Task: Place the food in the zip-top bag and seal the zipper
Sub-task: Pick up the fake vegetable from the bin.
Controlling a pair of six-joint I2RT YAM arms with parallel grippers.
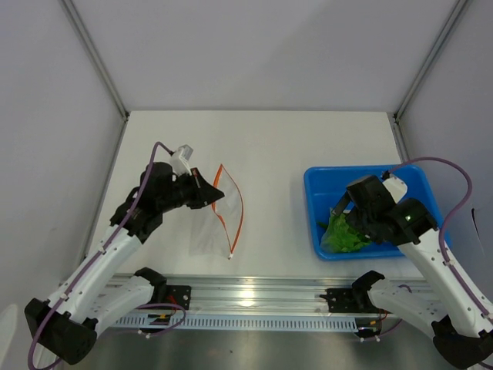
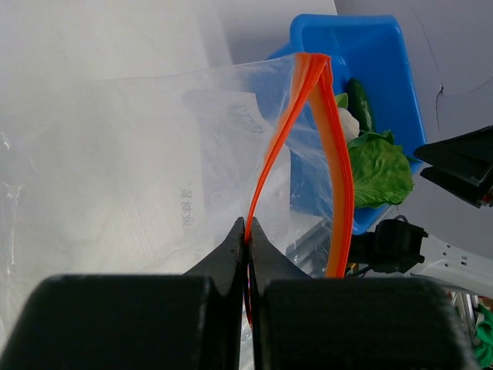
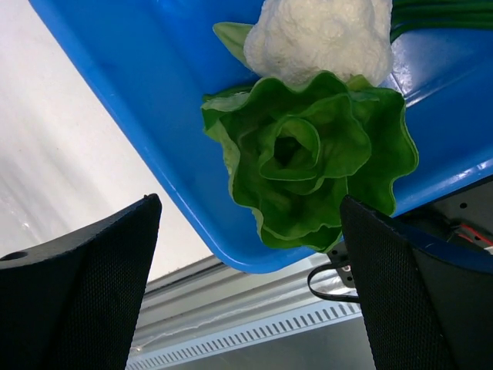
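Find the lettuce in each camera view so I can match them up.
Top external: the lettuce lies in the near-left corner of the blue bin.
Left wrist: right of centre, in the bin, just past the zipper.
Right wrist: middle of the picture, at the bin's edge.
Shared landmark: the blue bin.

In the top view the right arm (image 1: 400,220) hides most of the food (image 1: 343,235) in the bin (image 1: 310,200); the right wrist view's top edge crops the white floret (image 3: 323,31); the bag (image 2: 115,169) veils the bin's near end
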